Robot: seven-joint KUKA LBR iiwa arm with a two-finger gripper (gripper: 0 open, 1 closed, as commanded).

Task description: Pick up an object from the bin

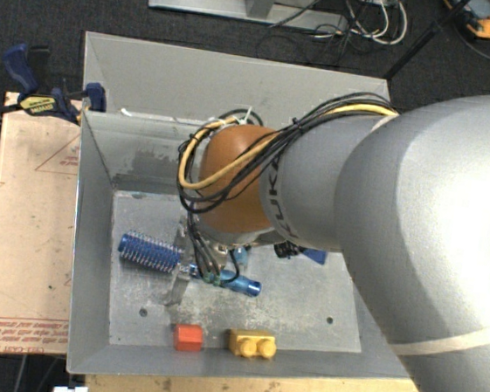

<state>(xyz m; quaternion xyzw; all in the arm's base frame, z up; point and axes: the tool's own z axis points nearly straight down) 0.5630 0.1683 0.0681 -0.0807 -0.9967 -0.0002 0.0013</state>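
Note:
My gripper [178, 287] hangs low in the middle of the bin, under the arm's orange dome. It is right over the handle of a blue hairbrush [147, 252], which lies flat with its bristled head to the left and its handle end [248, 286] poking out to the right. A small red block [188, 337] and a yellow two-stud brick [251, 344] lie side by side at the bin's near wall, below the gripper and apart from it.
A blue piece [314, 256] peeks out from under the arm at the right of the bin floor. The arm covers the bin's back right part. Bare floor lies at the right front.

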